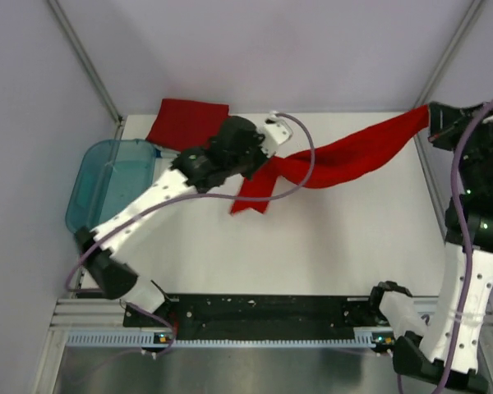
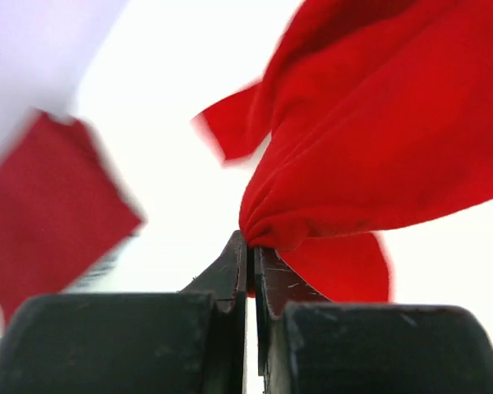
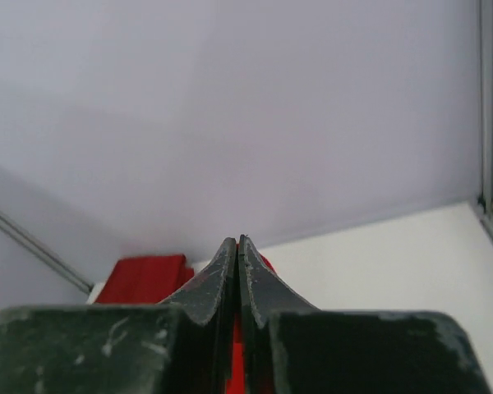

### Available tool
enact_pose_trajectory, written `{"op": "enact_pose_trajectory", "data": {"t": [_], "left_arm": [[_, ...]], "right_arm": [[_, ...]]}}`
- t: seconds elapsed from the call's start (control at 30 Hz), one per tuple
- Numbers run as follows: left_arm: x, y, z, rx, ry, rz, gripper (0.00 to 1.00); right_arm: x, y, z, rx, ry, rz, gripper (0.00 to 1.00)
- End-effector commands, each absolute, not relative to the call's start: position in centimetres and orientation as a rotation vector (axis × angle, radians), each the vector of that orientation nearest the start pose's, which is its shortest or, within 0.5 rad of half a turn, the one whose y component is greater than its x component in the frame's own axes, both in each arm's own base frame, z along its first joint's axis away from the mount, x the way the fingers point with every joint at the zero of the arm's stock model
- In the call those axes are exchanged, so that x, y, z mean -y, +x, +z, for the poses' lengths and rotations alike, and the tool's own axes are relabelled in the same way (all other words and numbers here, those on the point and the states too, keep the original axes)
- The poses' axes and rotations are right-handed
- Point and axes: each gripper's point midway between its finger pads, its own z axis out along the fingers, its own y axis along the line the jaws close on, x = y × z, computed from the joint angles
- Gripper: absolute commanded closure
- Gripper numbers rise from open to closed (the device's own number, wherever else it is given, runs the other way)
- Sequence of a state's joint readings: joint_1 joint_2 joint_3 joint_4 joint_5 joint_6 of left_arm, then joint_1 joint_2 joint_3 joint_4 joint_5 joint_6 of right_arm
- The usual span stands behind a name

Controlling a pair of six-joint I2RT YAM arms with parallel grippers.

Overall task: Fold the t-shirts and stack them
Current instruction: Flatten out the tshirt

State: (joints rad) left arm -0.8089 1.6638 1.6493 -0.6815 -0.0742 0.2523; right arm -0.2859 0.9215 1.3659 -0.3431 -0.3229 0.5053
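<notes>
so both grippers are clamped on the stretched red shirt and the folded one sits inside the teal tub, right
No: the folded shirt lies on the table beside the teal tub, not inside it; the top view shows this. The left gripper and right gripper are clamped on the stretched shirt.

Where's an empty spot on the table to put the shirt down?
The table is bare in the wide middle, between the stretched t-shirt and the black rail. The far left is crowded: folded t-shirt and teal tub.
</notes>
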Motion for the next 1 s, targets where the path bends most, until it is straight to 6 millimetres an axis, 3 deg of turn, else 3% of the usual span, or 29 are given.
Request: {"op": "enact_pose_trajectory", "data": {"t": [0.0, 0.13, 0.27, 0.4, 0.5, 0.6, 0.7, 0.77, 0.83, 0.9, 0.97], "left_arm": [[25.2, 28.6, 37.1, -1.659, 1.135, -0.121, 1.0], [21.9, 24.3, 41.5, -1.599, 1.128, -0.17, 1.0], [20.1, 20.6, 42.5, -1.58, 1.152, -0.261, 1.0], [19.9, 17.2, 41.9, -1.516, 1.245, -0.388, 1.0], [20.6, 16.0, 40.7, -1.53, 1.29, -0.473, 1.0], [22.0, 16.0, 38.6, -1.562, 1.334, -0.534, 1.0], [23.7, 19.7, 33.9, -1.687, 1.328, -0.462, 1.0], [25.0, 22.0, 30.0, -1.803, 1.349, -0.493, 1.0], [25.5, 24.3, 27.3, -1.904, 1.336, -0.575, 1.0], [25.6, 26.9, 24.4, -1.992, 1.323, -0.611, 1.0], [25.4, 29.7, 21.8, -2.036, 1.315, -0.609, 1.0]], "right_arm": [[0.5, 22.8, 56.1, -1.208, 0.259, 0.309, 1.0], [-0.4, 16.1, 60.8, -1.059, 0.22, 0.228, 1.0], [-1.5, 10.1, 63.4, -0.959, 0.184, 0.163, 1.0], [-2.3, 6.9, 64.0, -0.916, 0.155, 0.141, 1.0], [-2.8, 7.3, 63.7, -0.932, 0.139, 0.171, 1.0], [-3.0, 11.7, 62.1, -1.029, 0.116, 0.247, 1.0], [-3.3, 19.6, 58.9, -1.135, 0.086, 0.418, 1.0], [-2.9, 26.3, 55.3, -1.22, 0.093, 0.548, 1.0], [-1.9, 32.3, 50.7, -1.349, 0.147, 0.582, 1.0], [-2.2, 37.3, 46.5, -1.466, 0.142, 0.549, 1.0], [-3.7, 42.1, 42.4, -1.575, 0.112, 0.52, 1.0]]}}
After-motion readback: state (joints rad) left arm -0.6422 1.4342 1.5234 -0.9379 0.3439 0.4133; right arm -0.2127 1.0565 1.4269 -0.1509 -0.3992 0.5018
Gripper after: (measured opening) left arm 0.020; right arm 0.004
